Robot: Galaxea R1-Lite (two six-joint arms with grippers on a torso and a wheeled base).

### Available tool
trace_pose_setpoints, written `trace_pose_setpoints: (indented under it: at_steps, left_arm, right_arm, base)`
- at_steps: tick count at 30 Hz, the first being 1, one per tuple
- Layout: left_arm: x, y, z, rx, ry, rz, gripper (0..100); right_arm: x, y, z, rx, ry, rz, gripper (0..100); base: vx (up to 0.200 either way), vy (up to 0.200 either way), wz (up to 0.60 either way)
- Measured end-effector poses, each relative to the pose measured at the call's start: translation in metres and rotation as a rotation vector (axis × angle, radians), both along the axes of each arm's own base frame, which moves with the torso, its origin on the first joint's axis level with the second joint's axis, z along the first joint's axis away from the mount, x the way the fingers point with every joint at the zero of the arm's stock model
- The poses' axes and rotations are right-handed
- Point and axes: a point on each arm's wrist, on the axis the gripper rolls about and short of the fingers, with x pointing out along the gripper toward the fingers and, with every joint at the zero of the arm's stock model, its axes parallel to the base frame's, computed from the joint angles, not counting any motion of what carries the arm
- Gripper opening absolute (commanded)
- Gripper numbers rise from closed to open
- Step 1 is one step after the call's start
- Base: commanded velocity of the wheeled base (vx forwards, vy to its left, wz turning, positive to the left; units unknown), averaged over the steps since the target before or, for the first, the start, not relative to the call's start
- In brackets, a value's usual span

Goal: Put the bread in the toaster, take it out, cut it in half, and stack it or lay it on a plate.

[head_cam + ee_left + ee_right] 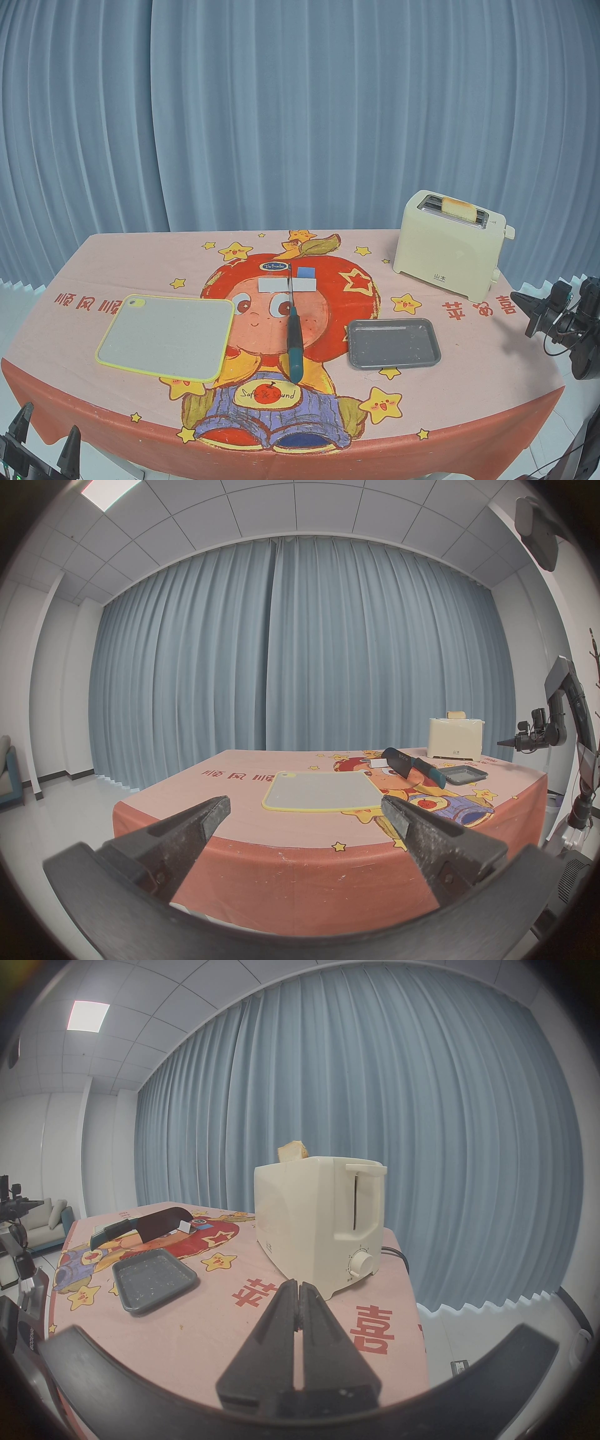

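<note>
Bread (459,208) in toaster (447,250) slot, top poking out, looks browned. Removal, cutting, plating all left. Knife (294,340), board (167,337), tray (394,344) lie bare. L gripper (304,803) well short of board, jaws wide apart, empty. R gripper (299,1310) near toaster, jaws pressed together, nothing held.

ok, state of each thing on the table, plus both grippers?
bread: in the toaster slot, browned top poking out.
toaster: upright, lever up.
knife: lying mid-table, ungripped.
cutting board: flat, bare.
tray: flat, only specks like crumbs in it.
left gripper: jaws open, empty, off the table's near edge.
right gripper: jaws shut, empty, facing the toaster.
</note>
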Motion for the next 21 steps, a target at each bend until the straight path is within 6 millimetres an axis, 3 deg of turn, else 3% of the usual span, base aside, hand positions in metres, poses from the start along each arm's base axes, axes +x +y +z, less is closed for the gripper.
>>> trace_pose_setpoints:
  at_steps: [21]
  left_arm:
    - [0.0,0.0,0.0,0.0,0.0,0.0,100]
  right_arm:
    - [0.0007,0.0023,-0.0039,0.005,0.014,0.009,0]
  base:
    - [0.0,0.0,0.0]
